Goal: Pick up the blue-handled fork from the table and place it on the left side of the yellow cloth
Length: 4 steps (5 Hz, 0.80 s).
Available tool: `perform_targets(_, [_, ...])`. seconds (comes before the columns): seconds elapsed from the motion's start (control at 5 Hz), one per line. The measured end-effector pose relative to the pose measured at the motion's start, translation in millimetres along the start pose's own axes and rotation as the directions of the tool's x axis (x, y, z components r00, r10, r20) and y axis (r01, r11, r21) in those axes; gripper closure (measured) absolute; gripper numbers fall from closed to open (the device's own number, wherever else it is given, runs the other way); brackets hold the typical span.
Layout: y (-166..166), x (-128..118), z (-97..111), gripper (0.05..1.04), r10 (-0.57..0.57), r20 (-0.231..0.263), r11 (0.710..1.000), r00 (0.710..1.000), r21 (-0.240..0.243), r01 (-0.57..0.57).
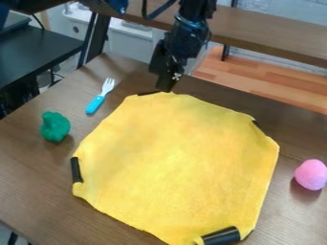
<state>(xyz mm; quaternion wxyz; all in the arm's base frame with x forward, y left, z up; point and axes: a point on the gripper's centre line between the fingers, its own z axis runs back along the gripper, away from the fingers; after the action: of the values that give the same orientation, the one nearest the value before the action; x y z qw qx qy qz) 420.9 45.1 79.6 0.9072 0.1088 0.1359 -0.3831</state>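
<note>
The black gripper [167,79] hangs at the top middle, its tip at the far edge of a yellow cloth [176,162]. Whether it touches the cloth I cannot tell. The cloth lies spread over the middle of the brown table, with several of its corners folded in. Black strips show at those corners, among them a wide black piece [221,236] at the near edge and a narrow one [76,170] on the left side.
A fork with a blue handle [95,104] lies left of the gripper on the table [32,162]. Nearer the left edge sits a green lumpy object [55,127]. A pink egg-shaped object [311,174] rests at the far right. Behind stands a wooden bench [268,33].
</note>
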Motion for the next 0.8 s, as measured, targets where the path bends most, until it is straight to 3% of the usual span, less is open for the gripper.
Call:
perform_targets(0.2, [-5, 5, -19, 0.083, -0.015, -0.027, 0.999, 1.000, -0.037, 0.014])
perform_targets(0.4, [-8, -1, -43, 0.083, -0.013, -0.018, 0.997, 1.000, -0.081, 0.011])
perform_targets(0.8, [13, -36, -56, 0.083, 0.201, 0.030, 0.977, 0.979, -0.075, -0.199])
